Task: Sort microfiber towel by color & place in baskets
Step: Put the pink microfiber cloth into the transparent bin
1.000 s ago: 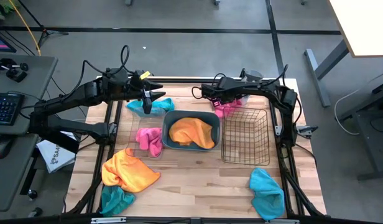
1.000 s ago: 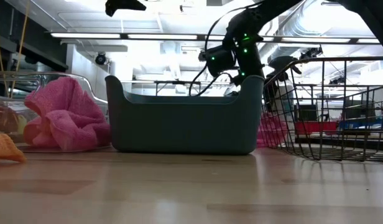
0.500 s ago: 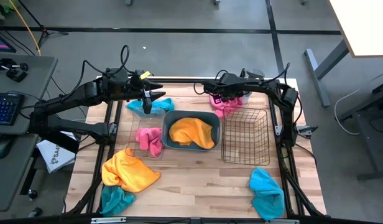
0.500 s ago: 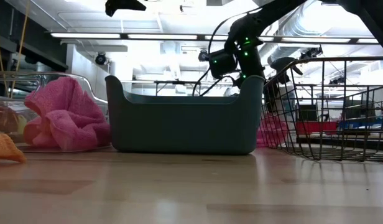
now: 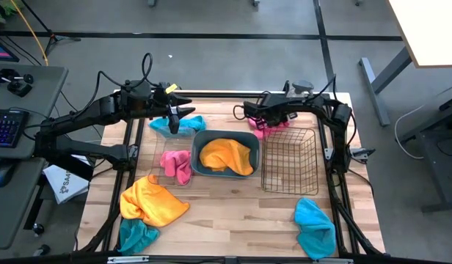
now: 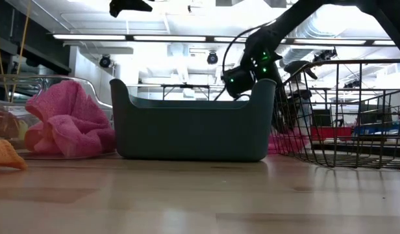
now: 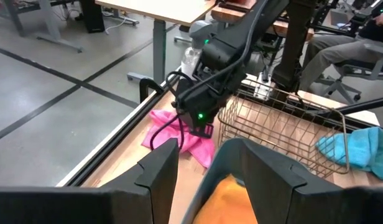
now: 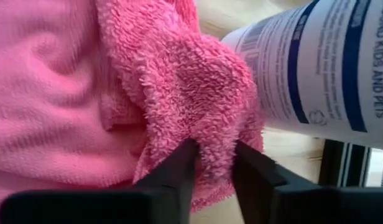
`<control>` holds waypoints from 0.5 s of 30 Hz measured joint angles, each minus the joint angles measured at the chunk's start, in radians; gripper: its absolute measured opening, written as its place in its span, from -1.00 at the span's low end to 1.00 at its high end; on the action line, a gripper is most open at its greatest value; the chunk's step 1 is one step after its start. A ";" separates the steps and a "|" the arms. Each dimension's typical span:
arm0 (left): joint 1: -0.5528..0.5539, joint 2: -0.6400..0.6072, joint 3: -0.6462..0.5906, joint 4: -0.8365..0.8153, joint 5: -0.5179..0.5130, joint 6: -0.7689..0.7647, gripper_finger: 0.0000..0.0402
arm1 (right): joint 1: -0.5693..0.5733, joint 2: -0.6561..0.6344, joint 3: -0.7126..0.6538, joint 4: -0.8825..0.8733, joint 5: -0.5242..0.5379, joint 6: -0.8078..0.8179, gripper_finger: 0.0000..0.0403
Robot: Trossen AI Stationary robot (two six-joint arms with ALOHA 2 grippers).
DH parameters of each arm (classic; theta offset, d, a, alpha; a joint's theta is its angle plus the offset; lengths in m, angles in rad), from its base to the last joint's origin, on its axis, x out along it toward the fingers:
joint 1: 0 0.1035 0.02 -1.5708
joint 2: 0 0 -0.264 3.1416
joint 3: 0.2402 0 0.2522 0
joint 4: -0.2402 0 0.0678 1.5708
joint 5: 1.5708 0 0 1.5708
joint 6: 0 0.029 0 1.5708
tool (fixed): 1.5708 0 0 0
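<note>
At upper centre of the high view, your right claw (image 5: pixel 260 125) pinches the pink towel (image 8: pixel 117 93) for lifting; left claw (image 7: pixel 201 174) waits wide.

Spray bottle (image 8: pixel 316 68) and wire basket (image 5: pixel 288 158) hemming the pink towel (image 5: pixel 264 129).

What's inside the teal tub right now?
In the teal tub, the high view shows one orange towel bunched up, covering most of the floor. Whatever might lie beneath it is hidden. From the low view the tub's wall blocks the contents entirely.
</note>
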 joint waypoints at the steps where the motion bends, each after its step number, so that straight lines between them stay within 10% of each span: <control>1: 0.000 0.000 0.000 0.000 -0.001 0.000 -0.21 | 0.001 0.000 -0.003 -0.001 0.001 -0.001 -0.61; 5: 0.000 0.000 0.000 0.000 -0.009 0.000 -0.21 | 0.019 -0.002 0.010 0.018 0.013 -0.068 -0.95; 15: 0.000 -0.101 -0.001 0.206 0.001 -0.008 -0.21 | 0.102 -0.109 0.290 0.196 0.022 -0.299 -0.99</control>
